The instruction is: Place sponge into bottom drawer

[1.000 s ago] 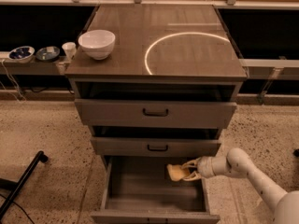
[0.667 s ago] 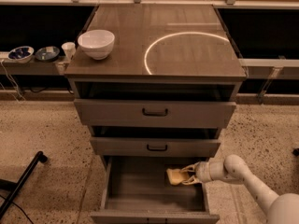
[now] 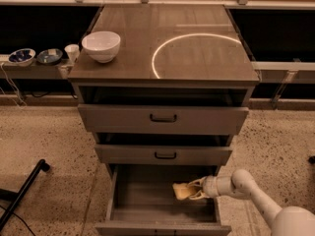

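Looking down on the cabinet (image 3: 162, 43): three drawers are pulled out, and the bottom drawer (image 3: 142, 193) is open the widest. The arm (image 3: 256, 195) reaches in from the right. A white bowl (image 3: 101, 45) sits on top, to the left. The gripper (image 3: 192, 190) is inside the drawer's right half, fingers pinching the sponge (image 3: 180, 191) by its right end, seemingly just above the floor. That sponge looks light and soft. It should squash rather than slip, so an end pinch will do, and a short drop shouldn't hurt it. Against a second ago, gripper and sponge have sunk lower and edged left, deeper into the box.
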`<state>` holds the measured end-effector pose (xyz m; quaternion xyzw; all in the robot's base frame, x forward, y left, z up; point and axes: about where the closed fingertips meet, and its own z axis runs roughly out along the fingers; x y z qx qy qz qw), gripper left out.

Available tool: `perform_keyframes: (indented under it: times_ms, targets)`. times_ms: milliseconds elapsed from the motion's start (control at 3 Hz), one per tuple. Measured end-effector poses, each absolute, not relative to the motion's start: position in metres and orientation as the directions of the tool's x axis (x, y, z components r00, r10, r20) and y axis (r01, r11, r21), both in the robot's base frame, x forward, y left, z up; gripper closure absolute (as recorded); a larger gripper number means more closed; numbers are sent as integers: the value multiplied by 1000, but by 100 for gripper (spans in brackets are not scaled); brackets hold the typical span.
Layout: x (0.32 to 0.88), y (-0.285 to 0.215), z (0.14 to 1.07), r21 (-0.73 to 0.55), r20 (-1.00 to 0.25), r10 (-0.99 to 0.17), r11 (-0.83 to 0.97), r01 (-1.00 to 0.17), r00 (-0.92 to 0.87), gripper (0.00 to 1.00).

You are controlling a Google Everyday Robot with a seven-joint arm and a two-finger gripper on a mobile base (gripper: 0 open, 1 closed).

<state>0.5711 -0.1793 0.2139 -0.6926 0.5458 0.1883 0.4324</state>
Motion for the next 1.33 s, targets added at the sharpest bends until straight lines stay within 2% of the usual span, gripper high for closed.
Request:
perform_keyframes:
  times_ms: [667, 1000, 1333]
  targets:
    - [542, -171, 214, -374, -756, -574, -18, -927, 316, 52]
    - [542, -171, 214, -374, -756, -574, -18, -927, 316, 21]
    - [542, -171, 214, -374, -756, -573, -18, -927, 316, 0]
